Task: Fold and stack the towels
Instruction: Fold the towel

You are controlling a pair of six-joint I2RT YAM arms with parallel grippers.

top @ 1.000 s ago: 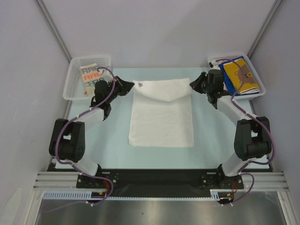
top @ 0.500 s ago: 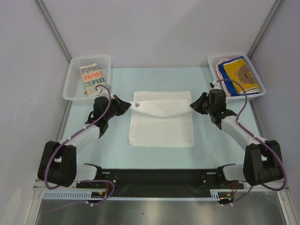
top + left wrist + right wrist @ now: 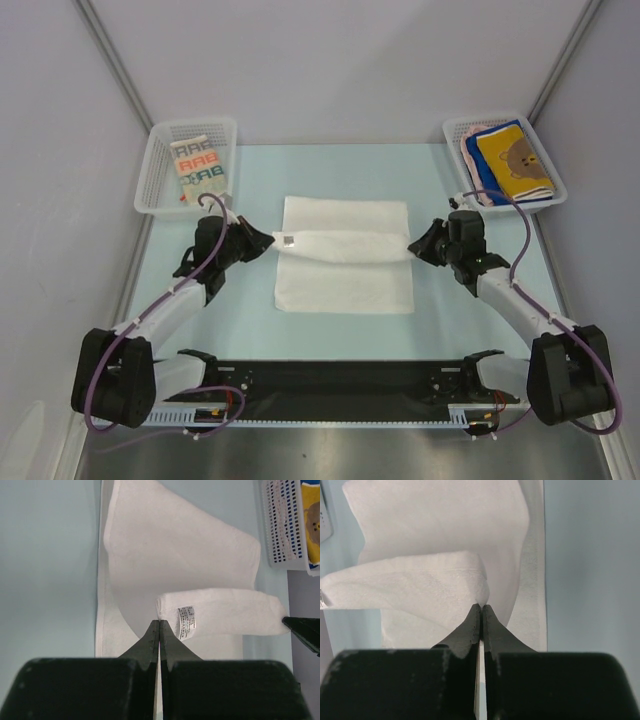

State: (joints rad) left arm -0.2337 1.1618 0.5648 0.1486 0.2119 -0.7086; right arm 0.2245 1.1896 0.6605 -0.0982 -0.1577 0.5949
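A plain white towel (image 3: 345,275) lies spread on the pale blue table, its far edge lifted and carried toward the near side as a raised fold (image 3: 345,246). My left gripper (image 3: 270,240) is shut on the fold's left corner, by the care label (image 3: 186,622). My right gripper (image 3: 413,245) is shut on the right corner (image 3: 470,580). In both wrist views the fold hangs above the flat layer. A cream towel with coloured lettering (image 3: 197,167) lies in the left basket. A yellow bear towel (image 3: 514,160) tops a stack in the right basket.
A white mesh basket (image 3: 158,160) stands at the back left corner and another (image 3: 455,128) at the back right. Blue and pinkish cloth edges (image 3: 472,157) show under the bear towel. Grey walls close in the table on three sides.
Both grippers have pulled the towel's far edge toward the near side, from near the baskets to the towel's middle. The arms have drawn back and lowered with it.
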